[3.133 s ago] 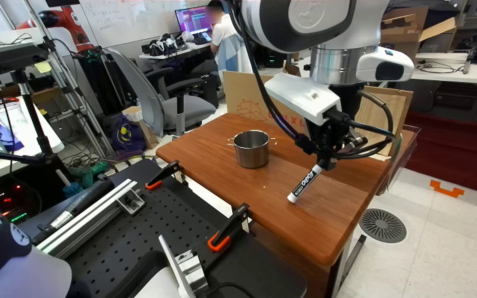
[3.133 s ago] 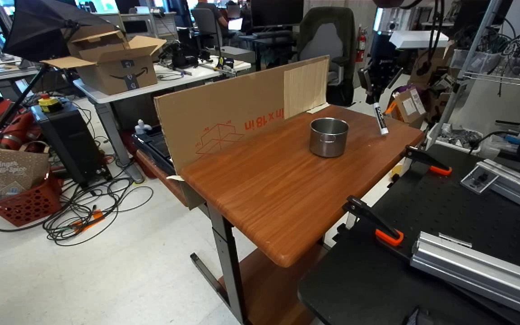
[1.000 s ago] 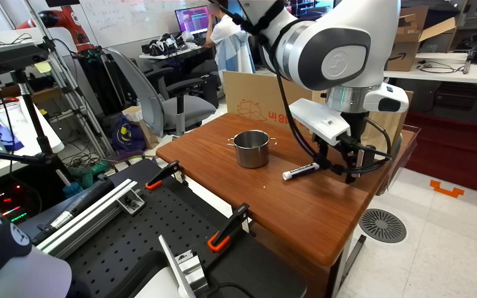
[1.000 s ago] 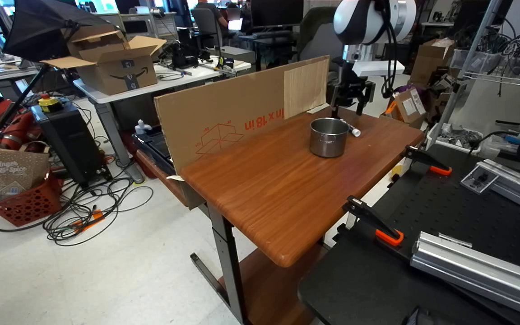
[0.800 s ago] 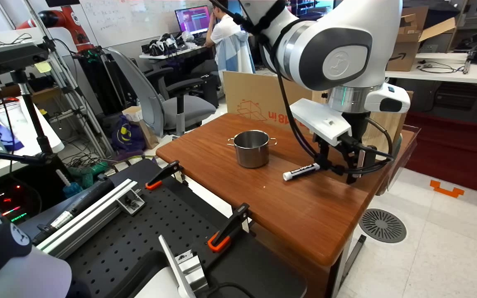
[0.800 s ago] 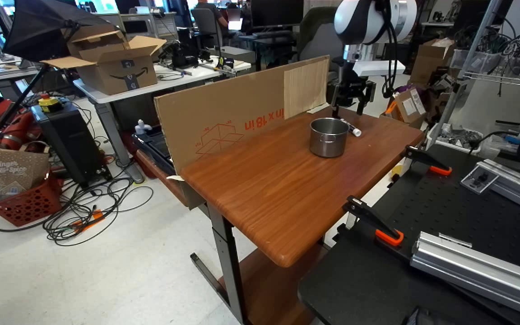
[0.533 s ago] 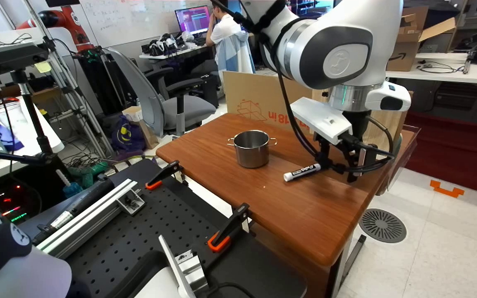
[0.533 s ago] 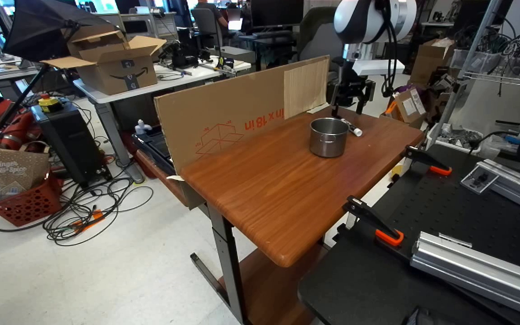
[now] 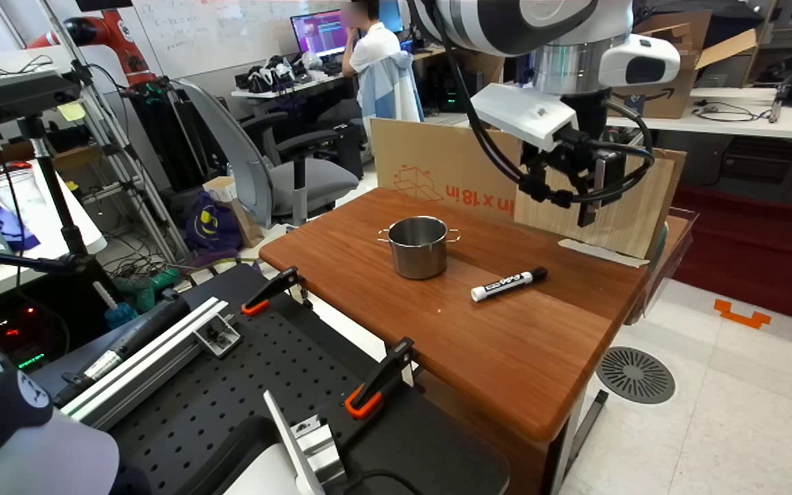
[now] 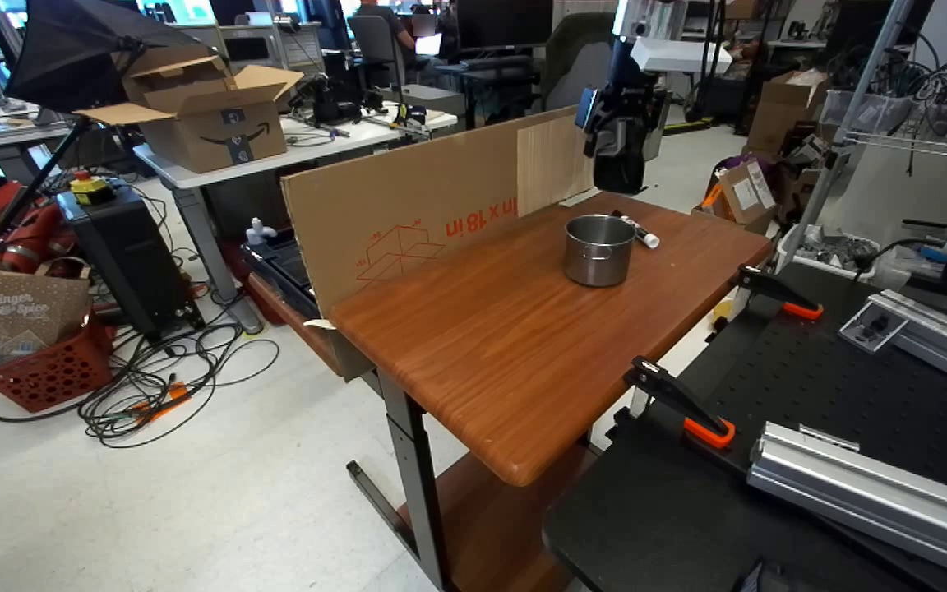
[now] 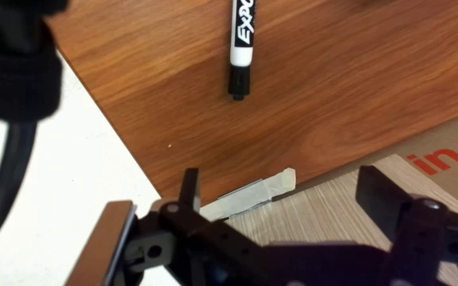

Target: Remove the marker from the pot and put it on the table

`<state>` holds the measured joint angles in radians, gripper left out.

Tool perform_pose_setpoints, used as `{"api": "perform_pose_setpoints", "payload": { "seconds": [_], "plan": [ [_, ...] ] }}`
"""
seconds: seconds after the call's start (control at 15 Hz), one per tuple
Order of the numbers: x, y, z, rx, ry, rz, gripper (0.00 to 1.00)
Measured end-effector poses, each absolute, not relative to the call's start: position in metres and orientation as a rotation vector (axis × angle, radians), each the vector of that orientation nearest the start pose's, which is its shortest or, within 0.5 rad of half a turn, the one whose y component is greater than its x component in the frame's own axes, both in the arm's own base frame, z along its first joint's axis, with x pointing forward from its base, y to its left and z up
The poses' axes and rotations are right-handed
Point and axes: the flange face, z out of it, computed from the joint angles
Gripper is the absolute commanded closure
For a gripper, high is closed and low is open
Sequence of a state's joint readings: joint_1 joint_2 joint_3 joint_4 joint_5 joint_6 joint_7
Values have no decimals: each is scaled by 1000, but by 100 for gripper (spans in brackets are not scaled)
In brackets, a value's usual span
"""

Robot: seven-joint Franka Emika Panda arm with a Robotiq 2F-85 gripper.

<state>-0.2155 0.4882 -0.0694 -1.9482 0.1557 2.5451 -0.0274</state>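
The marker point(image 9: 509, 284), white with a black label and black cap, lies flat on the reddish-brown table point(image 9: 348, 240). It rests beside the grey metal pot point(image 9: 419, 254), apart from it. In an exterior view the pot point(image 10: 598, 259) stands upright and covers a little of the marker point(image 10: 642, 233). My gripper point(image 11: 278, 172) is open in the wrist view, its fingers wide apart with nothing between them. It hangs well above the table, near the back board. The marker point(image 11: 243, 39) shows at the top of that view, clear of the fingers and cut off by the frame.
A cardboard panel point(image 10: 441, 205) and a wood-grain board point(image 9: 626, 223) stand along the table's back edge, with a tape strip point(image 11: 249, 196) at the board's foot. Along the front runs a black perforated bench point(image 9: 286, 364) with orange-tipped clamps point(image 9: 365, 405).
Three seconds ago the marker was tilted in the gripper. It then lay on the table with the gripper low over its cap. Now the gripper has risen away and the marker stays put.
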Motion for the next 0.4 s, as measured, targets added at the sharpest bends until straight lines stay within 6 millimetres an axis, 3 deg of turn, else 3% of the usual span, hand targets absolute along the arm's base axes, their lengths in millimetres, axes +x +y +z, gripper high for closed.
{"api": "perform_pose_setpoints", "payload": {
  "seconds": [0.4],
  "plan": [
    [605,-180,227,-3041,577,-165,0]
  ]
}}
